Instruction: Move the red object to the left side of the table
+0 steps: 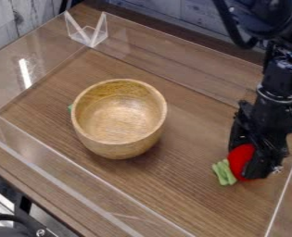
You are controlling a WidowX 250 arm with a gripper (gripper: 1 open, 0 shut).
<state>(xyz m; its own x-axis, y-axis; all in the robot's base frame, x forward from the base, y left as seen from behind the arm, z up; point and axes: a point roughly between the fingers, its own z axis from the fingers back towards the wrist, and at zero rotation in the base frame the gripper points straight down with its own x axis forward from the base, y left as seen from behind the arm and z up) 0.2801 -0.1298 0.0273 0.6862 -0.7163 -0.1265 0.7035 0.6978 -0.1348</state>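
Camera: gripper (255,159) closed around red object (241,161).

No text, label, brand, number or sign can be read anywhere.

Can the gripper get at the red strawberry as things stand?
Probably yes. The gripper points down with jaws closed on the strawberry, which lies on the table near the right wall. Nothing stands between them; the wooden bowl sits well off to the left.
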